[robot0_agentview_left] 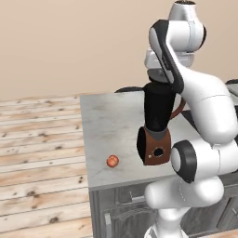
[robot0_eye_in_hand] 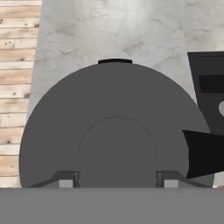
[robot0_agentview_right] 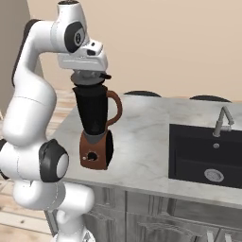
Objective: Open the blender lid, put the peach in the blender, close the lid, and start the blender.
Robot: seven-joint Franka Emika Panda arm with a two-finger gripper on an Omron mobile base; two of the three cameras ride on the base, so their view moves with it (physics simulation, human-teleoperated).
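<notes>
Claw (robot0_agentview_right: 89, 77) seen directly above the blender (robot0_agentview_right: 97, 130), its fingertips (robot0_eye_in_hand: 65, 183) closed on the raised centre of the blender lid (robot0_eye_in_hand: 116, 127) (lid sits at the jar's rim; whether seated or just lifted cannot be told). Blender stands upright on the marble worktop (robot0_agentview_left: 107, 123), near its front edge. Peach (robot0_agentview_left: 112, 161) lies on the worktop to the blender's left, apart from it. Sink (robot0_agentview_right: 205, 151) set in the worktop, well to the right.

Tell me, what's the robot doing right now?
Fingers shut on the blender lid, atop the blender. Peach waiting on the counter. Nothing in the way.
</notes>
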